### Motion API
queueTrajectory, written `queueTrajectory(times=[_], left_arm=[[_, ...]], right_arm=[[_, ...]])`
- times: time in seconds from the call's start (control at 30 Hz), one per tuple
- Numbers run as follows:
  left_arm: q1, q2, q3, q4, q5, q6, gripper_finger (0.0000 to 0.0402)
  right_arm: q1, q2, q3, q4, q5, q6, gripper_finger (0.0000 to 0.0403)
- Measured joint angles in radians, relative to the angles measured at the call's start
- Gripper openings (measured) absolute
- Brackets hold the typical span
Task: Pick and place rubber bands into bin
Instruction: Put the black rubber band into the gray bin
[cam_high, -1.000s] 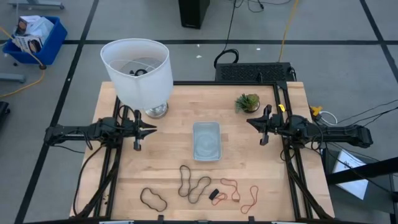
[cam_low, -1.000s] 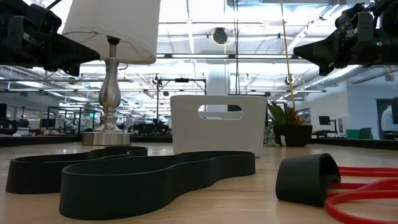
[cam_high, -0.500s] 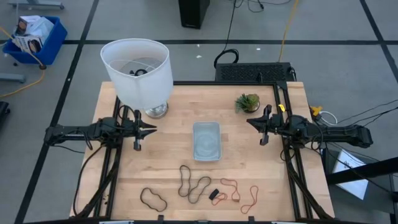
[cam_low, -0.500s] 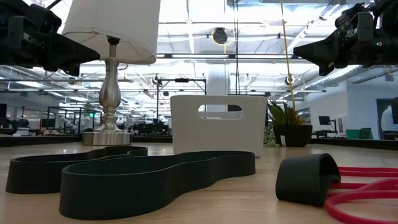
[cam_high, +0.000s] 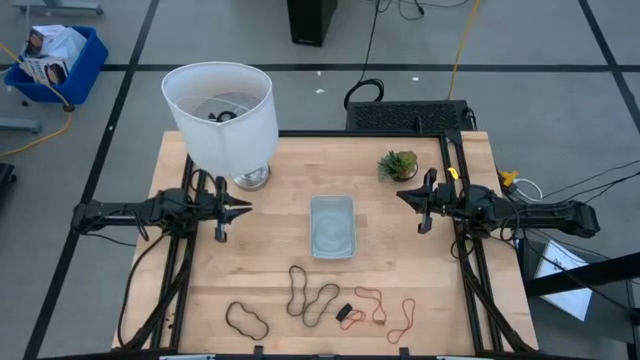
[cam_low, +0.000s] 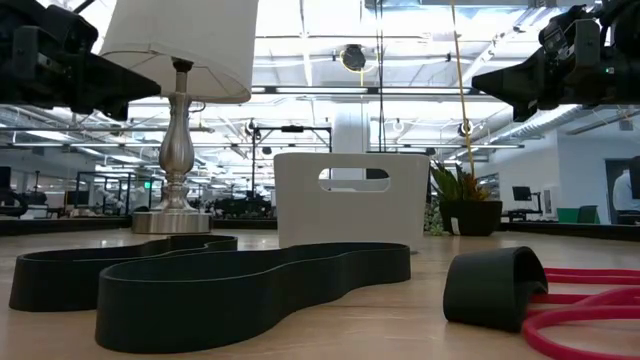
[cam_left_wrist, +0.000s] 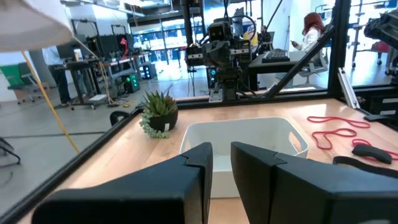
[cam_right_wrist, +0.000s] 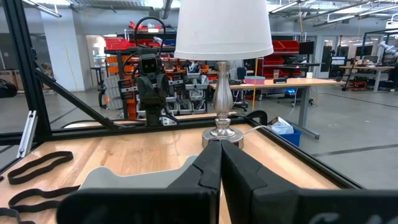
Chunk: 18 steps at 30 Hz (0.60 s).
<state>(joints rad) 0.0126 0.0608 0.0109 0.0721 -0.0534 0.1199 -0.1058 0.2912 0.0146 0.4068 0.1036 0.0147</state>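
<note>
Several rubber bands lie flat on the wooden table near its front edge: black loops, red loops and a small black curl. In the low view the black loops and red loops are close. The pale bin stands at the table's middle. My left gripper hovers left of the bin, open by a narrow gap and empty. My right gripper hovers right of the bin, shut and empty.
A white-shaded lamp stands at the far left of the table. A small potted plant stands at the far right. A blue crate sits on the floor beyond the table.
</note>
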Motion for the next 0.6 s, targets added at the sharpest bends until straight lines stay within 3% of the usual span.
queueTrajectory(times=[0.2, 0.4, 0.6], left_arm=[[0.0, 0.0, 0.0, 0.013, 0.0, -0.084, 0.0067], [-0.001, 0.0, 0.0, -0.022, 0.02, -0.469, 0.0067], [-0.001, 0.012, 0.0, 0.067, -0.045, -0.463, 0.0067]], right_arm=[[0.0, 0.0, 0.0, 0.0, 0.0, 0.0, 0.0004], [0.0, 0.0, 0.0, 0.0, 0.0, 0.0, 0.0004], [0.0, 0.0, 0.0, 0.001, 0.0, 0.0, 0.0004]])
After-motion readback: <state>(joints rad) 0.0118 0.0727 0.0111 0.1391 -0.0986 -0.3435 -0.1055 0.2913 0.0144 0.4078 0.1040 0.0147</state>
